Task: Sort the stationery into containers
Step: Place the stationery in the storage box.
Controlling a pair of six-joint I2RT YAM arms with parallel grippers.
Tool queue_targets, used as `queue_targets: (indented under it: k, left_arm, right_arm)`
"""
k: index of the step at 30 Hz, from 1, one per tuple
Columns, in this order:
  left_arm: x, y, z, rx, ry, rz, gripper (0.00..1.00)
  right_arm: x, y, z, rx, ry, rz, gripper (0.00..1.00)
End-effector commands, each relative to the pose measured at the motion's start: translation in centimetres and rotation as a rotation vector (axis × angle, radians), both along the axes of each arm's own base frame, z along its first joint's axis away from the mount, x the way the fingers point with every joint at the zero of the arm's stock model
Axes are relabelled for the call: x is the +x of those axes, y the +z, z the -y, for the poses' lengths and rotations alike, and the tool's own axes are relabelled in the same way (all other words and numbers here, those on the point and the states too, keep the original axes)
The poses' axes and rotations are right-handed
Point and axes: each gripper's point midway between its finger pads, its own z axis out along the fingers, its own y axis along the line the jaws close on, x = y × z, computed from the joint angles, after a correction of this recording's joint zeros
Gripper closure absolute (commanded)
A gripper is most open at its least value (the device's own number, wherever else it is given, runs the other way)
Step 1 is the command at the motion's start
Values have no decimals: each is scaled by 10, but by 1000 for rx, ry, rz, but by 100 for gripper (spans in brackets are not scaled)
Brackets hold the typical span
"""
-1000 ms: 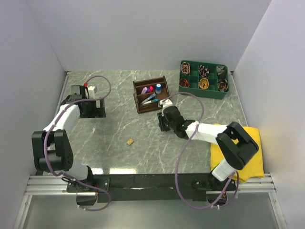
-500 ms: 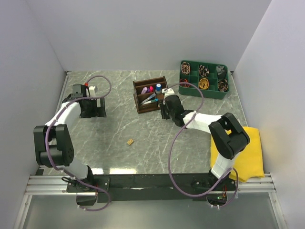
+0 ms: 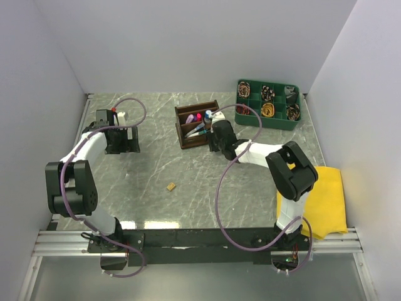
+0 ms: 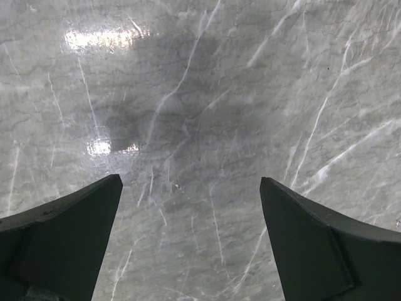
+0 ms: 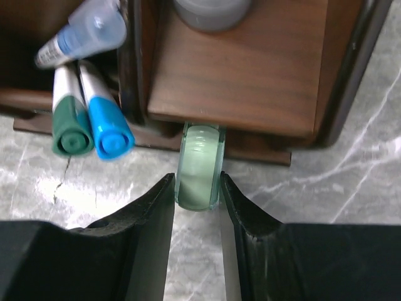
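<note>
My right gripper (image 5: 197, 188) is shut on a pale green eraser-like piece (image 5: 199, 167) and holds it at the front edge of the dark brown wooden organiser (image 5: 250, 75). In the top view the right gripper (image 3: 216, 133) sits at the organiser's (image 3: 185, 114) near right corner. The organiser holds a green-capped and a blue-capped marker (image 5: 100, 122), a blue-grey piece (image 5: 210, 11) and pink and purple markers (image 3: 197, 117). A tan piece (image 3: 170, 186) lies on the table. My left gripper (image 4: 191, 188) is open and empty over bare marble at the far left (image 3: 119, 139).
A green tray (image 3: 250, 106) of coiled cables stands at the back right. A yellow cloth (image 3: 326, 200) lies at the near right by the right arm's base. White walls enclose the marble table (image 3: 156, 163) on three sides.
My right gripper has moved toward the back from the table's middle to the organiser's near right corner, carrying the green piece. The left arm has barely moved.
</note>
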Motion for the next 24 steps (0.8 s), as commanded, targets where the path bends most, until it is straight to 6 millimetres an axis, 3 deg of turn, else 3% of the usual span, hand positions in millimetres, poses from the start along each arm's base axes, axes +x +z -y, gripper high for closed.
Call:
queue_targets:
  k: [1,9,12,17,24]
  left_arm:
    - [15,11,3,-24,1,48,1]
    - [15,9,4,-30,-4,38,1]
    - [14,7,5,-34,-3,35,1]
    - [14,9,4,-32,-2,38,0]
    - [13,13,5,-35,-2,45,0]
  right_arm:
    - [30,35,-7,30,-20,115,92]
    - [43,31,-12,21,-22,134,92]
    - [43,28,-13,21,-23,129,87]
    - [42,27,-12,24,-31,129,64]
    - [35,40,-12,54,-28,139,51]
